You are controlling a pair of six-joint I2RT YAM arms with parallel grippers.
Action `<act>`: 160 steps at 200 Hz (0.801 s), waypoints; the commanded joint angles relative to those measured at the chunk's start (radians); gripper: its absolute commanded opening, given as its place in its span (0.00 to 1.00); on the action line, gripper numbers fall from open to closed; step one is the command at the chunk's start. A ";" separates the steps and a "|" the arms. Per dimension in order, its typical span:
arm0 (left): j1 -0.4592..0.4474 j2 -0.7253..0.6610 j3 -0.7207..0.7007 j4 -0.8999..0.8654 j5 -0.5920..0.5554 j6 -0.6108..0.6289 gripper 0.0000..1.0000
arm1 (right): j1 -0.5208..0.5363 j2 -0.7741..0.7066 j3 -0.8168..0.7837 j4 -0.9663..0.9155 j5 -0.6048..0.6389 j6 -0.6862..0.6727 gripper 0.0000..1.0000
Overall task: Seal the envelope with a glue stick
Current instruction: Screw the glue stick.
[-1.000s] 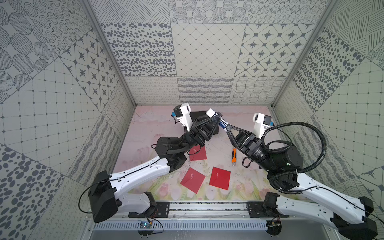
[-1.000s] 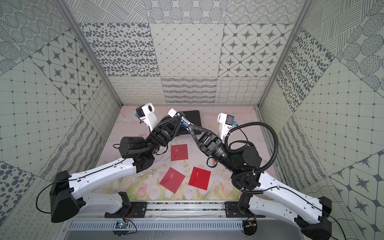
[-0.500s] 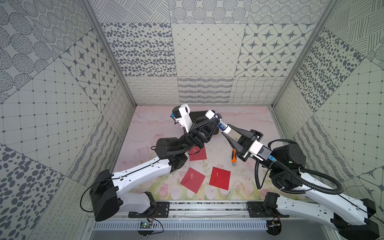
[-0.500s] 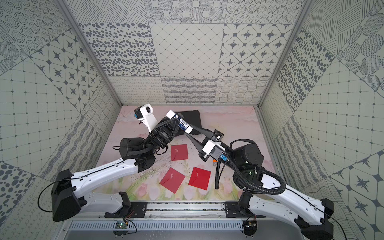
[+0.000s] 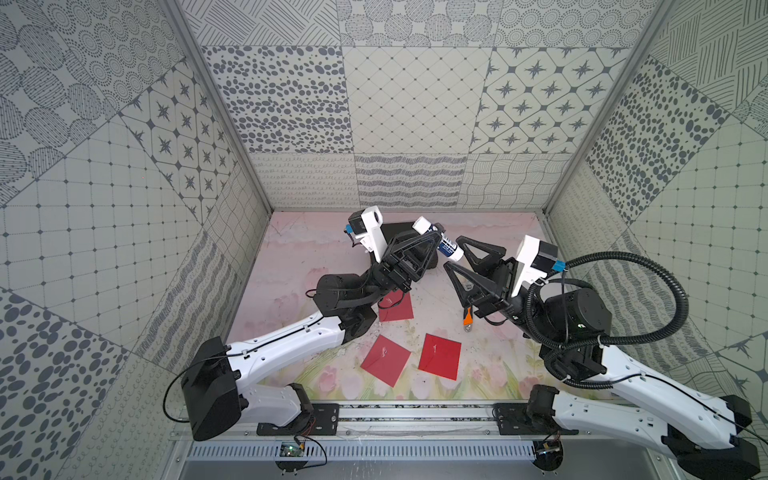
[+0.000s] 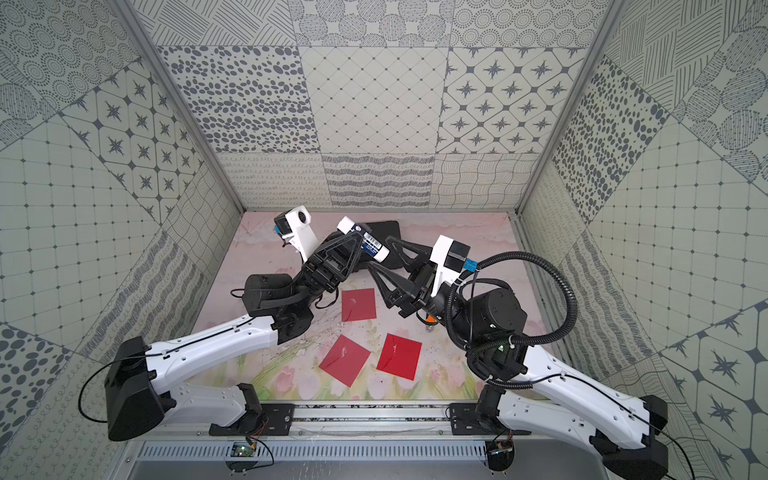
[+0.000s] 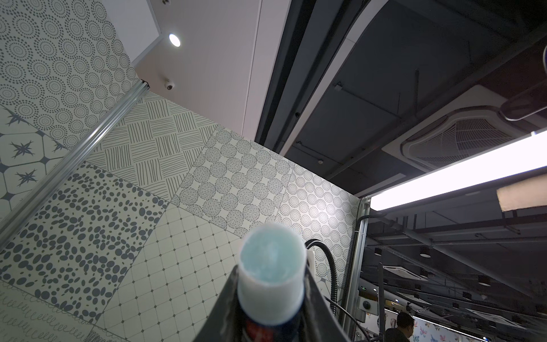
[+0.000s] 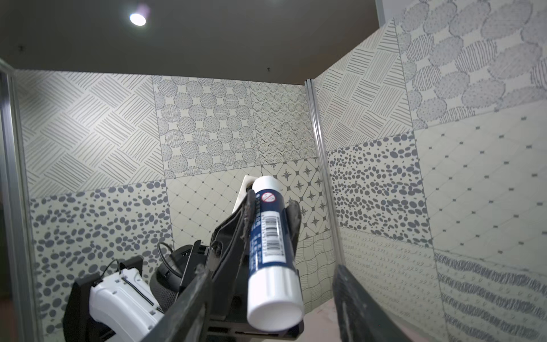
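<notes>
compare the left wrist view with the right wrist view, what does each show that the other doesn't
Left wrist only: the uncapped end of the glue stick, pale blue glue exposed. Right wrist only: the stick's side with its barcode label, its white closed end, and the right gripper open on either side of that end. Both: the left gripper shut on the stick, with patterned walls behind.

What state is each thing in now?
glue stick, uncapped, glue exposed, clamped mid-body, off the table
left gripper, shut on the glue stick
right gripper, open, jaws astride the stick's white base, not gripping
three red envelopes, flat on the table; sealed or not, cannot tell
wrench, lying on the table
</notes>
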 commanded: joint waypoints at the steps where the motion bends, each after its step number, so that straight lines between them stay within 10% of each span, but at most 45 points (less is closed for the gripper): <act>1: 0.005 -0.008 0.005 0.025 -0.006 0.015 0.00 | 0.003 -0.008 0.020 -0.005 0.042 0.387 0.66; 160: 0.006 0.017 -0.005 0.037 -0.018 0.007 0.00 | 0.004 0.074 0.080 0.063 -0.019 0.501 0.42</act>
